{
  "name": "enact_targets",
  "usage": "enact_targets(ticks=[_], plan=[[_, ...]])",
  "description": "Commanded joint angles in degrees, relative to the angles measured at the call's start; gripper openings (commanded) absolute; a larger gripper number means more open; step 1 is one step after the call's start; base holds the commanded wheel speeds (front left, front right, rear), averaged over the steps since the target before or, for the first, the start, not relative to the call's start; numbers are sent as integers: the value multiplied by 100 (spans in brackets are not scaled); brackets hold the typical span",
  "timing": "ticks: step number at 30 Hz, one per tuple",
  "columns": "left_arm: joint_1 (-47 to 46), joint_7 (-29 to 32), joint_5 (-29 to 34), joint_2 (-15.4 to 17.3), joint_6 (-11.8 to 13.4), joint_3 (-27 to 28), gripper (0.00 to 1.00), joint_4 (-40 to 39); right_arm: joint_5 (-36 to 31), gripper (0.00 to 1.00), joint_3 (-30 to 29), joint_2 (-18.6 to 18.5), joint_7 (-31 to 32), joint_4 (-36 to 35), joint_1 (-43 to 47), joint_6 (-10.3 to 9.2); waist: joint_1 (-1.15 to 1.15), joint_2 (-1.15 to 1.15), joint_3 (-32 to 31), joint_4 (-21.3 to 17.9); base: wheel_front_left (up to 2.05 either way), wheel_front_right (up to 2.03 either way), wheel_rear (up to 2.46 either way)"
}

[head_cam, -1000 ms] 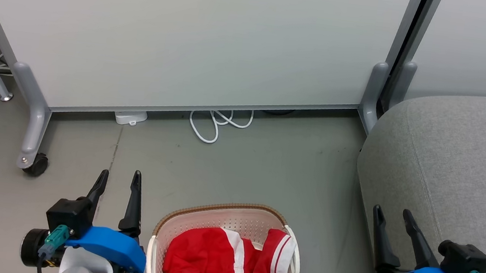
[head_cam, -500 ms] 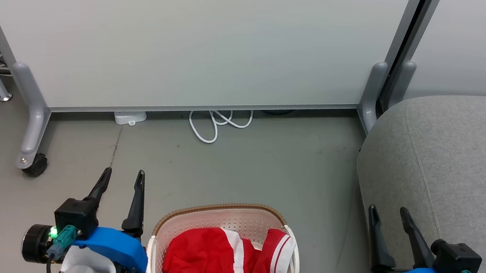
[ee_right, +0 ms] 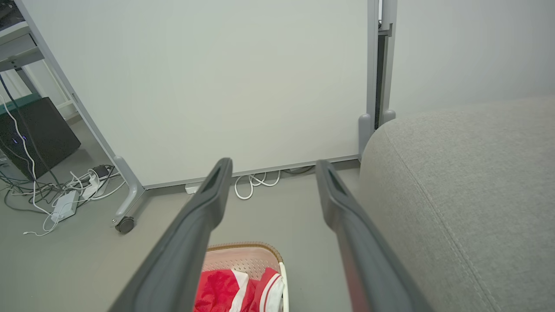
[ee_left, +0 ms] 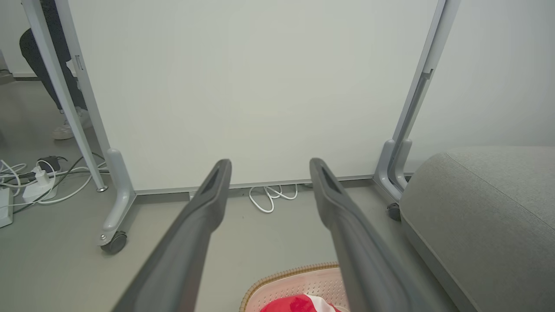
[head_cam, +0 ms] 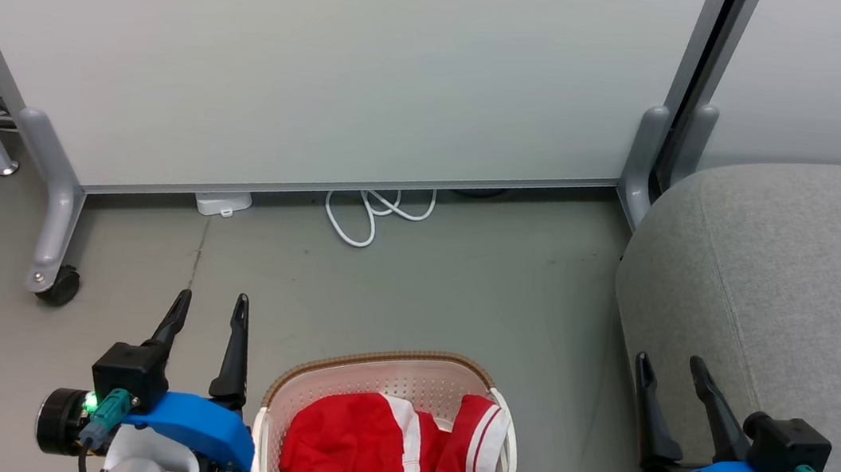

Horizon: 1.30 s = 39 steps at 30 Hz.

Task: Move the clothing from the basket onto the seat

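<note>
Red clothing (head_cam: 377, 459) with white stripes lies bunched in the cream basket (head_cam: 388, 372) with a brown rim, on the floor at the bottom centre of the head view. The grey seat (head_cam: 799, 290) rises at the right. My left gripper (head_cam: 213, 305) hangs open just left of the basket, nothing between its fingers. My right gripper (head_cam: 667, 367) is open beside the seat's front edge, right of the basket. The left wrist view catches the basket rim (ee_left: 286, 277), the clothing (ee_left: 299, 303) and the seat (ee_left: 490, 216). In the right wrist view lie the clothing (ee_right: 238, 290), the basket (ee_right: 243, 255) and the seat (ee_right: 468, 182).
A white partition panel (head_cam: 330, 56) on grey castered legs (head_cam: 57, 223) stands across the back. A white cable (head_cam: 370, 218) coils under it. More cables and a power strip (ee_right: 65, 203) lie on the floor at the far left. Bare floor stretches between basket and panel.
Both grippers have drifted slightly: the left one a little to the right, the right one a little to the left and up the view. The clothing and basket stay put.
</note>
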Motion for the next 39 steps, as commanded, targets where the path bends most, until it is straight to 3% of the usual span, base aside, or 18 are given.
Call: enact_targets(ticks=[1, 8, 16, 27, 39], plan=[[-10, -30, 8, -5, -3, 32, 100, 17, 16, 100, 23, -31, -30, 13, -66, 3, 0, 0, 9, -22, 0, 0, 0], [-80, -29, -5, 19, -48, 22, 100, 180, 92, 100, 308, -29, -14, -94, -260, 3, 0, 0, 359, -389, 0, 0, 0], [-699, 10, 75, 251, -211, -201, 100, 815, 179, 100, 751, -27, -31, -412, -873, 3, 0, 0, 1609, -1099, 0, 0, 0], [-1977, 161, 135, 586, -356, -855, 100, 2105, 537, 100, 970, -17, -288, -632, -1601, 2, 0, 0, 3343, -1747, 0, 0, 0], [-2821, 212, -62, 1025, -356, -1950, 100, 2886, 907, 100, 1250, -17, -373, -1007, -2005, 2, 0, 0, 4521, -2057, 0, 0, 0]])
